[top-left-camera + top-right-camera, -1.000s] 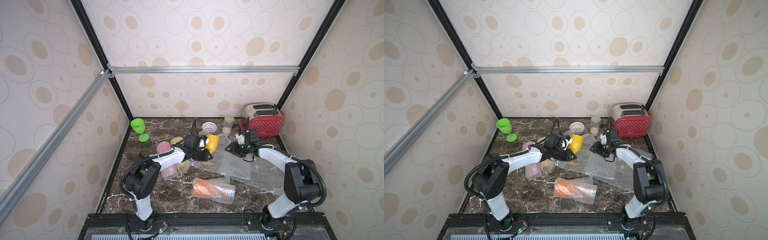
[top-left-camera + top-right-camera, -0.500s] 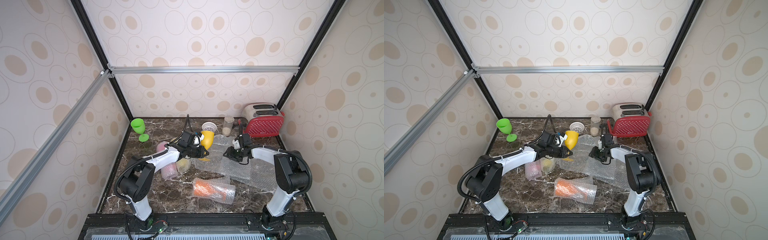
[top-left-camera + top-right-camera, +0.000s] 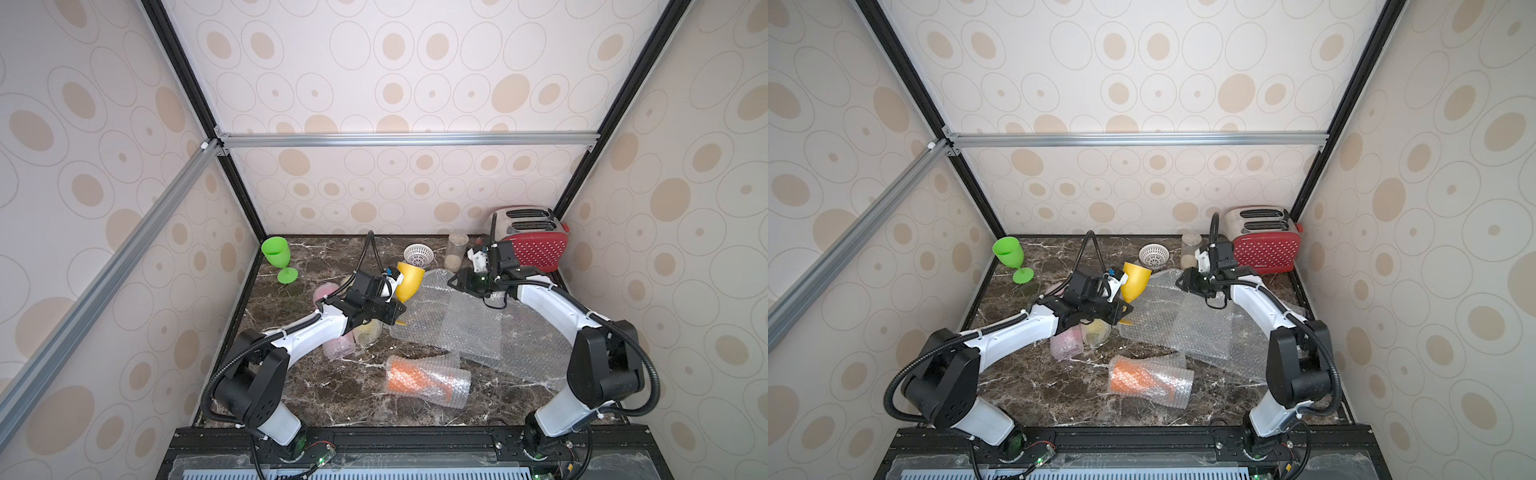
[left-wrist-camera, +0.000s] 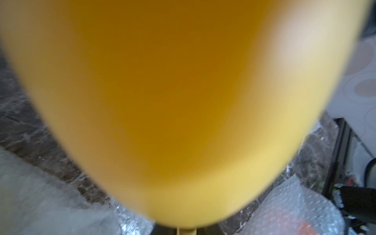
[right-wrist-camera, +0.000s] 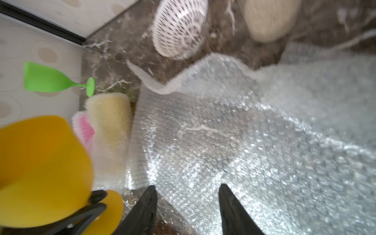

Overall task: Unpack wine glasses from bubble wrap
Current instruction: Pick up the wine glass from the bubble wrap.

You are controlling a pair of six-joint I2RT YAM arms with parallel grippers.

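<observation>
An opaque yellow plastic goblet [image 3: 409, 280] is held tilted over the middle of the dark marble desk [image 3: 324, 386], its stem clamped in the left pincer [image 5: 99, 201]. The right pincer [image 5: 188, 205] is held with jaws spread over flat clear bubble wrap sheets [image 3: 469, 328] toward the right edge. A green plastic goblet [image 3: 276, 255] is stood upright by the far left corner. An orange goblet [image 3: 409, 380] is laid, inside a bubble wrap tube [image 3: 453, 382], near the front edge.

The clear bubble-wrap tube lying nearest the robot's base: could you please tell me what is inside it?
An orange plastic goblet lies on its side inside the clear bubble-wrap tube. The bubbly wrap blurs its stem and foot.
</observation>
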